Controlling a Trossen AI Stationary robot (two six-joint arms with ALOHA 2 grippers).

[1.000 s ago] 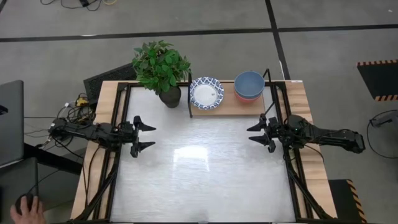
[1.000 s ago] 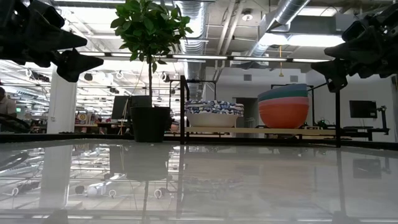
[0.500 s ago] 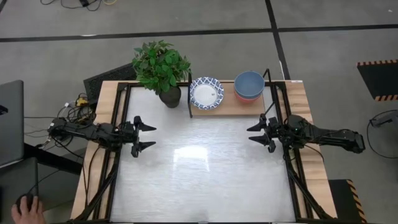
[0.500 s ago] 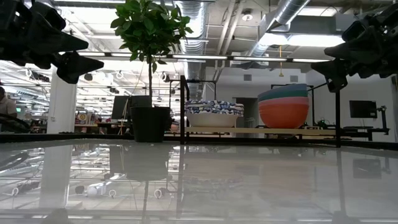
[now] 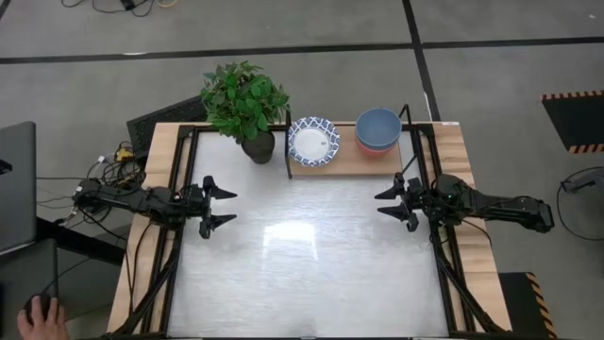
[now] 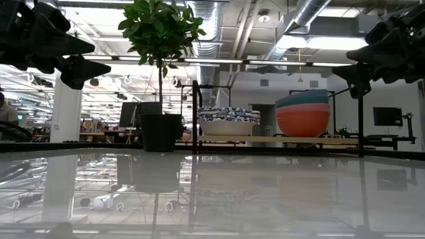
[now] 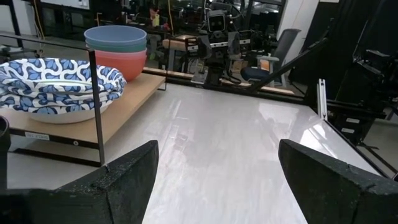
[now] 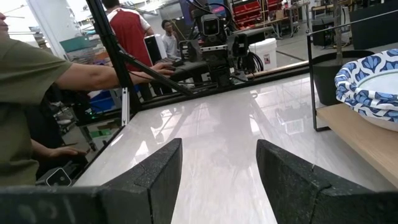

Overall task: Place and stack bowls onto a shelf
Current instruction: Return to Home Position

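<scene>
Two stacks on the shelf (image 5: 347, 162): white blue-patterned bowls (image 5: 313, 142) at its left end, slate blue bowl (image 5: 378, 125) topping the coloured stack (image 6: 303, 123) at its right end. I see left gripper (image 5: 232, 207) and right gripper (image 5: 378, 204) both spread, empty, well off the shelf's front.

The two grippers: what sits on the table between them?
Nothing; the high view shows only bare tabletop between the left gripper and the right gripper.

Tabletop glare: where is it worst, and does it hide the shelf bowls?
High view: one bright patch on the tabletop between left gripper and right gripper, short of the shelf. Low view: tabletop acts as a mirror; white bowls and coloured stack read plainly. Left wrist view: mild sheen.
</scene>
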